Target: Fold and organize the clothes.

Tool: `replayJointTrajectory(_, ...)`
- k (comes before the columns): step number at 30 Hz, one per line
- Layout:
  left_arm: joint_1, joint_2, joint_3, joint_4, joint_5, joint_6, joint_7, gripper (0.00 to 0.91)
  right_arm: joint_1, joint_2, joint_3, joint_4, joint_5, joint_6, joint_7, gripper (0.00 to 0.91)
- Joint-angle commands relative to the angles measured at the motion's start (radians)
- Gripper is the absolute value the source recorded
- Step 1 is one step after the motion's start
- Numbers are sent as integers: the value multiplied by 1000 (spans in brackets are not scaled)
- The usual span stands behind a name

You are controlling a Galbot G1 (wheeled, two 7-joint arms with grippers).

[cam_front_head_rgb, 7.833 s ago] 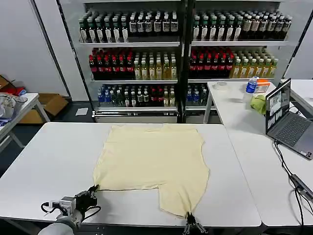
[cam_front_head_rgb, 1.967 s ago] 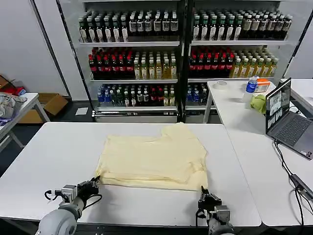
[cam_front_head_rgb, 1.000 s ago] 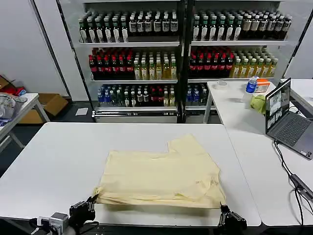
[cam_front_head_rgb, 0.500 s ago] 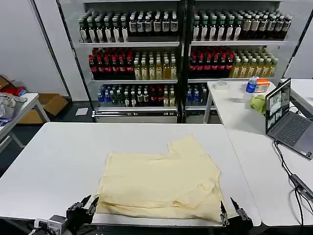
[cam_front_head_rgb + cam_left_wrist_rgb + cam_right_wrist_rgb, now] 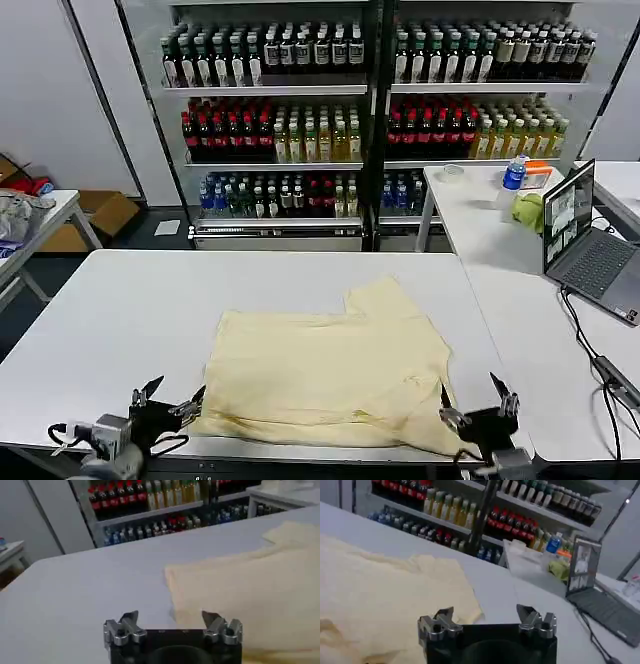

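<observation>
Pale cream-yellow T-shirt [image 5: 335,375], folded over on itself, rumpled, lying flat near the white table's [image 5: 130,310] front edge

The place looks like a robot test lab dressed as a shop: tall shelves [image 5: 370,110] packed with rows of bottled drinks [image 5: 270,135] stand behind plain white worktops [image 5: 120,320], an open laptop [image 5: 585,245] with cables sits on one, and cardboard boxes [image 5: 100,215] lie on the floor.
</observation>
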Motion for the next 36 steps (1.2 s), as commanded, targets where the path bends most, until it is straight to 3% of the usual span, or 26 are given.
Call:
replayJointTrajectory(1,-347,44,120,212,-170,7,-37,907,396,16,-137,-226,168,-48,65,907)
replayJointTrajectory(8,-527,62,271,326,-183,11,-38,907,588,61,-216,-423,197,-49,78,907)
replayJointTrajectory(17,-708,23,420,460,-178,11,-39,907,807,113,-297,-661,212,-48,78,907)
replayJointTrajectory(36,-876,-39,536,682,-165,11,-24,907,948,209,-331,-960,215,-48,57,907)
